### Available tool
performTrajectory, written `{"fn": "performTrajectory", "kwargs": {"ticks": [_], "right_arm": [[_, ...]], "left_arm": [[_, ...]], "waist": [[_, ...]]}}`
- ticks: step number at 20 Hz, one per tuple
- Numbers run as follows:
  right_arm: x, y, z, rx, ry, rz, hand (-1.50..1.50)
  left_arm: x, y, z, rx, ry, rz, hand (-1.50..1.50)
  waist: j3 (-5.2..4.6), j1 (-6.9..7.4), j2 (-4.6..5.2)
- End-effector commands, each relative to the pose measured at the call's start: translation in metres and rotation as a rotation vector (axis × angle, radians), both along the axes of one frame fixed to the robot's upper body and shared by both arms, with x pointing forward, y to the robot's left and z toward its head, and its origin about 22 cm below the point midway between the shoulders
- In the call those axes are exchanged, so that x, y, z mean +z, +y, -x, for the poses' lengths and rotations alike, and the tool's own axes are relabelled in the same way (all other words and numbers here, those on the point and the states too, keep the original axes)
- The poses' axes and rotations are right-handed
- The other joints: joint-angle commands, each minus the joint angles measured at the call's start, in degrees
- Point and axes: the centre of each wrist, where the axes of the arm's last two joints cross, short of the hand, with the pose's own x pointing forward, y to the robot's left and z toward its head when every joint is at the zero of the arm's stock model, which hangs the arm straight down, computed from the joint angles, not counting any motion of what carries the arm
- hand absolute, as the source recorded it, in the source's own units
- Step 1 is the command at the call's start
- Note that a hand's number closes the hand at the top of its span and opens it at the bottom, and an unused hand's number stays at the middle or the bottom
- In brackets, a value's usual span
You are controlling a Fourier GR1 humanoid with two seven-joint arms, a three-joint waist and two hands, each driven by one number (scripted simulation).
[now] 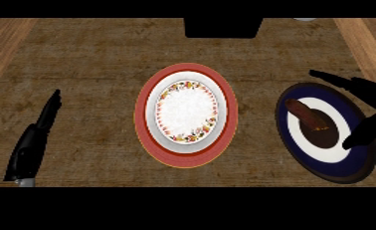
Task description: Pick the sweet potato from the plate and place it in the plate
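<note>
Sweet potato (308,117) lies on blue-rimmed plate (294,147) at right, long axis running upper-left to lower-right. Right robot hand (361,112) just beside it, to its right, fingers spread, not yet closed on it. Left robot hand (35,134) well apart, fingers straight, resting. Red-rimmed plate (220,99) lies left of sweet potato.

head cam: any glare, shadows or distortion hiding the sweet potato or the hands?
Head view: flat, even light with no glare; the sweet potato reads clearly on the blue-rimmed plate. The right hand is a black silhouette, so its fingers blur into the dark rim. Both plates look taller than wide, including the red-rimmed plate. The left hand shows edge-on at the left, casting no visible shadow.
</note>
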Motion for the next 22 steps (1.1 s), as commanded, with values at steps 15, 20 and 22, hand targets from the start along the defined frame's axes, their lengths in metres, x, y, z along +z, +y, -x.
{"fn": "performTrajectory", "kwargs": {"ticks": [15,20,22], "right_arm": [[-0.071,0.017,-0.007,0.077,0.094,0.079,-1.50],[-0.093,0.019,-0.007,0.090,0.119,0.081,-1.50],[-0.072,0.017,-0.027,0.084,0.112,0.078,-1.50]], "left_arm": [[0.017,-0.001,0.003,0.007,-0.001,0.013,0.00],[-0.003,0.010,0.001,0.008,-0.008,0.017,0.00],[0.013,0.004,0.004,-0.014,0.000,0.008,0.00]], "waist": [[-0.01,-0.48,-0.17],[-0.02,-0.45,-0.08],[0.00,-0.18,-0.07]]}}
